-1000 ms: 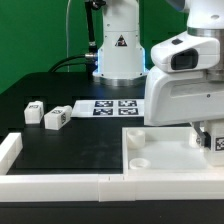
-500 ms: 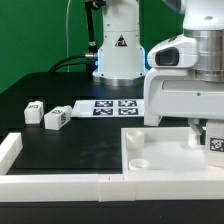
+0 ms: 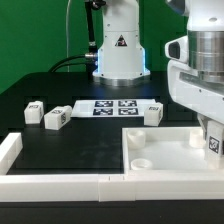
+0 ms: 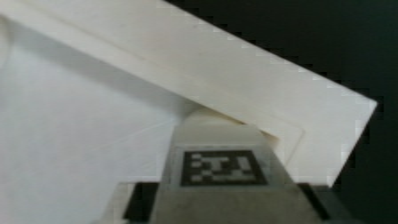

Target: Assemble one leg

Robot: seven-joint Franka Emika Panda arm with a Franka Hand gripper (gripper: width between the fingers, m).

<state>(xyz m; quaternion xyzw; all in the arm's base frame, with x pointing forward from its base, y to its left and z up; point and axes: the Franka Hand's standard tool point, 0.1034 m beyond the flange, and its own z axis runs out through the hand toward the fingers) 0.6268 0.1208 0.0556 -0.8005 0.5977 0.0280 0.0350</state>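
My gripper is shut on a leg, a small white block with a black-and-white tag, and holds it over the near right corner of the big white panel. In the wrist view the tagged leg sits between my dark fingers, with its tip close to the panel's corner. Whether it touches the panel is unclear. Three more legs lie on the black table: two at the exterior view's left and one behind the panel.
The marker board lies behind the panel, in front of the robot base. A low white rail runs along the front edge, with a piece at the left. Round sockets show in the panel.
The gripper has turned in place with the leg still held, uncovering the leg behind the panel and more of the marker board.
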